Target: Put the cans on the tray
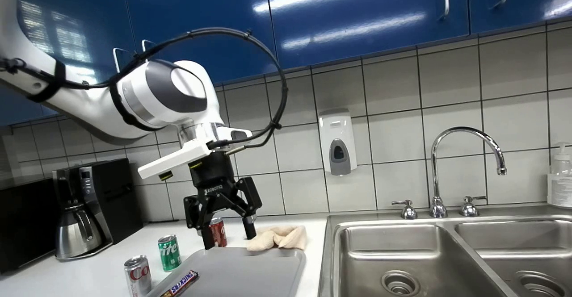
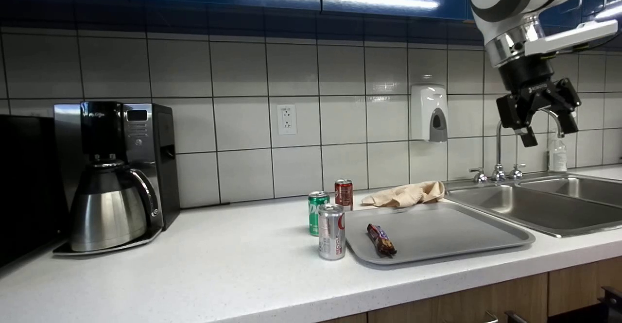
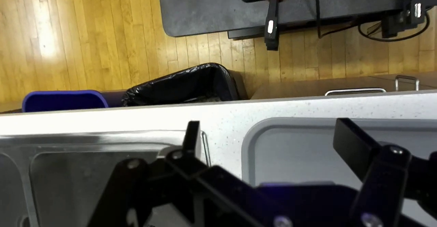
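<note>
Backing white counter (image 2: 218, 260) and grey tray (image 2: 452, 230): tiled wall (image 2: 295, 170).

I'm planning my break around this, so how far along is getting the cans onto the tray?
Done: nothing yet; no can is on the tray, where a Snickers bar lies.
In hand: nothing; the gripper hangs open and empty.
Left: all three; the green can, red can and silver can stand on the counter beside it.

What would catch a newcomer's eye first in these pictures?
Probably the white arm comes first, in front of blue cabinets, its open gripper in midair. The green can, red can and silver can stand on the counter beside the grey tray, which holds a Snickers bar.
</note>
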Tool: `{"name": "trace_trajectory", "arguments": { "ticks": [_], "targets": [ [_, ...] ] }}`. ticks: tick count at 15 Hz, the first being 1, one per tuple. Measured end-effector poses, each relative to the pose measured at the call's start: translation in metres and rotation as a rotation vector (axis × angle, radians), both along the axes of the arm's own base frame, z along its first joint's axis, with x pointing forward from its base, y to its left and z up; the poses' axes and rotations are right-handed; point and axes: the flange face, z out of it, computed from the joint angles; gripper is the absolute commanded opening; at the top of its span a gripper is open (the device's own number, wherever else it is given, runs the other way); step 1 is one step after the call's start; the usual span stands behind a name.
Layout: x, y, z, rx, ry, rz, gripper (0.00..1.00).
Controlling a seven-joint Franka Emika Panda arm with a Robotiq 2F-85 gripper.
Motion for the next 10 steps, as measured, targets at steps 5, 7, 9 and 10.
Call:
{"name": "trace_trajectory", "arguments": {
  "ticks": [5, 7, 9, 10],
  "targets": [
    [0.024, 0.013, -0.031, 0.019, 0.004, 0.079, 1.0],
    [0.03, 0.026, -0.037, 0.023, 0.013, 0.11, 1.0],
    [0.034, 0.044, -0.04, 0.031, 0.016, 0.139, 1.0],
    [0.035, 0.057, -0.041, 0.038, 0.014, 0.149, 1.0]
  ]
}}
